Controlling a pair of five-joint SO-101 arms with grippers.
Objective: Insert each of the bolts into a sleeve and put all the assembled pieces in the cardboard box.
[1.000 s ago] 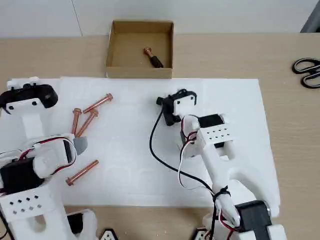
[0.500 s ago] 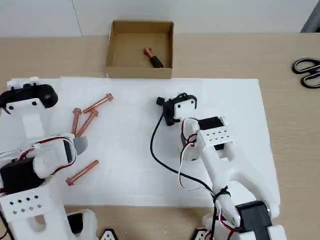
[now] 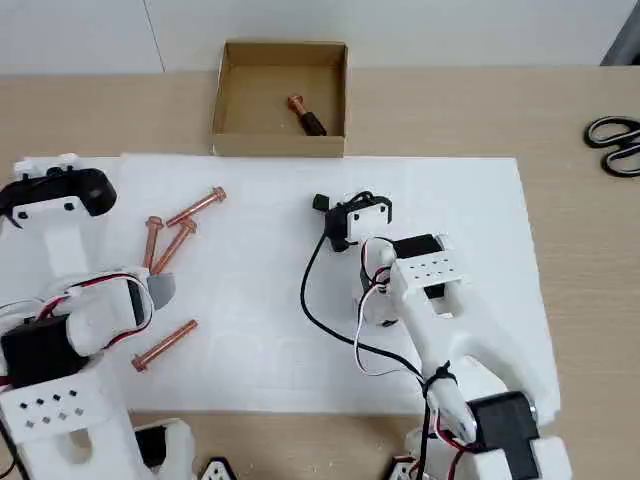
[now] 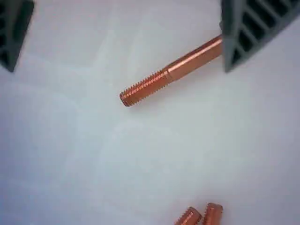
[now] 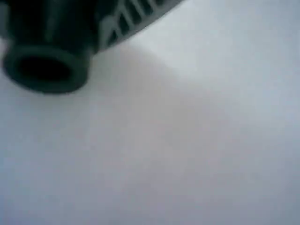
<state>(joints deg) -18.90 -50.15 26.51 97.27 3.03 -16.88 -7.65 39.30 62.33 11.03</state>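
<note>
One assembled piece (image 3: 306, 114) lies in the cardboard box (image 3: 278, 146) at the top centre of the high view, toward the box's right side. The box holds nothing else. Four loose bolts (image 3: 174, 246) lie on the white sheet (image 3: 260, 320) in the left half of that view, three bunched together and a fourth apart, lower down. By this count the task seems early: one piece is boxed, and four bolts are left to fit into sleeves and put away. The left pincer (image 4: 122, 65) is spread wide above the sheet, with one bolt (image 4: 168, 75) lying between its fingers, its far end hidden behind one of them. The right pincer (image 3: 345, 228), at the centre of the sheet, appears closed on a black sleeve (image 5: 46, 70) held just above the sheet. Scissors (image 3: 615, 143) lie at the right edge.
</note>
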